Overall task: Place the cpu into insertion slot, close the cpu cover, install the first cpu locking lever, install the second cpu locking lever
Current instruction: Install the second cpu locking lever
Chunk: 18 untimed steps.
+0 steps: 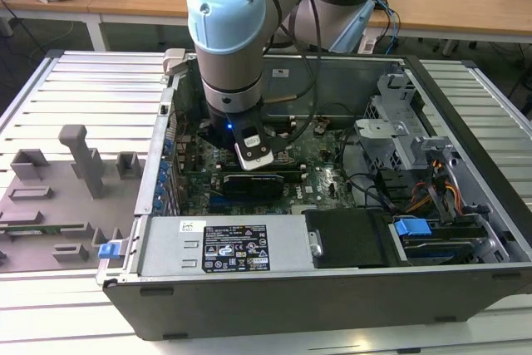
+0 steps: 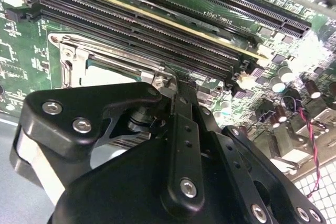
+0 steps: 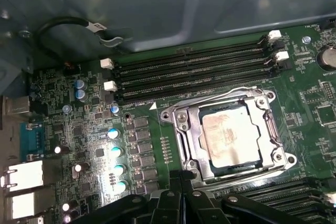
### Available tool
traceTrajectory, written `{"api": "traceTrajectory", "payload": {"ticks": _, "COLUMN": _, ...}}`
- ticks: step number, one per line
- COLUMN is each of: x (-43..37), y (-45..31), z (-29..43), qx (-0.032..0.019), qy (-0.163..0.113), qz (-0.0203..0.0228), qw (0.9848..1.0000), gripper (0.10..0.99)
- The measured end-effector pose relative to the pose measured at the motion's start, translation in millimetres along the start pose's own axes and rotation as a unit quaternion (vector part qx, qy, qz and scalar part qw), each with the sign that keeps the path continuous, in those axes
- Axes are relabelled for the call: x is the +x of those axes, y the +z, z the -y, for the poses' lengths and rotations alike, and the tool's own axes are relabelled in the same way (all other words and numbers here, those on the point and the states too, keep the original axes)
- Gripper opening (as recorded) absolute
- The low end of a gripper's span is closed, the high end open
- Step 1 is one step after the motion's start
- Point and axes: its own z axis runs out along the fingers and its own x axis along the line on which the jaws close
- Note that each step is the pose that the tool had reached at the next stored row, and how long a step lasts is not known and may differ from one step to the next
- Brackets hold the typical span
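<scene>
In the first wrist view the cpu point(image 3: 231, 136) lies flat in the insertion slot point(image 3: 185, 157), its silver-grey top showing through the window of the cpu cover point(image 3: 184, 120), which lies down over it. Thin wire levers point(image 3: 220, 94) run along the frame's sides. My gripper point(image 3: 181, 186) hangs just off the socket's edge, with its black fingers pressed together and nothing seen between them. In the second wrist view the gripper point(image 2: 176, 85) has its tips at a corner of the cpu cover point(image 2: 71, 56), beside a curved wire end. In the exterior view my arm's wrist point(image 1: 237, 81) reaches down into the open computer case.
Long black memory slots point(image 3: 194, 74) flank the socket on the green motherboard point(image 3: 152, 156), with capacitors point(image 3: 116, 153) and rear ports point(image 3: 21, 174) beside it. The case holds a drive cage point(image 1: 399, 147), cables and a power supply point(image 1: 224, 247). A grey fixture tray point(image 1: 66, 189) lies at the exterior view's left.
</scene>
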Motion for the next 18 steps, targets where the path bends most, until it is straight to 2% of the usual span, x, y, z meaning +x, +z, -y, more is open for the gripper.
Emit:
{"api": "traceTrajectory", "payload": {"ticks": 8, "x": 3.0, "y": 1.2, "z": 0.9, "qx": -0.0003, "qy": -0.001, "qz": -0.0001, "qw": 1.0, "gripper": 0.106}}
{"api": "traceTrajectory", "payload": {"ticks": 9, "x": 3.0, "y": 0.2, "z": 0.7, "qx": -0.0003, "qy": -0.001, "qz": -0.0001, "qw": 1.0, "gripper": 0.106}}
{"api": "traceTrajectory", "payload": {"ticks": 12, "x": 2.8, "y": -9.3, "z": -1.7, "qx": 0.0018, "qy": -0.001, "qz": 0.0003, "qw": 1.0, "gripper": 0.106}}
{"api": "traceTrajectory", "payload": {"ticks": 13, "x": 2.7, "y": -13.8, "z": -2.9, "qx": 0.0035, "qy": -0.001, "qz": 0.0006, "qw": 1.0, "gripper": 0.106}}
{"api": "traceTrajectory", "payload": {"ticks": 14, "x": 2.7, "y": -17.7, "z": -4.0, "qx": 0.0078, "qy": -0.002, "qz": 0.0015, "qw": 1.0, "gripper": 0.106}}
{"api": "traceTrajectory", "payload": {"ticks": 15, "x": 1.8, "y": -19.1, "z": -4.4, "qx": 0.0183, "qy": -0.002, "qz": 0.0025, "qw": 0.9998, "gripper": 0.106}}
{"api": "traceTrajectory", "payload": {"ticks": 16, "x": -1.8, "y": -18.9, "z": -5.1, "qx": 0.0223, "qy": -0.002, "qz": 0.0015, "qw": 0.9997, "gripper": 0.106}}
{"api": "traceTrajectory", "payload": {"ticks": 18, "x": -10.7, "y": -18.3, "z": -6.8, "qx": 0.0231, "qy": -0.001, "qz": -0.0005, "qw": 0.9997, "gripper": 0.106}}
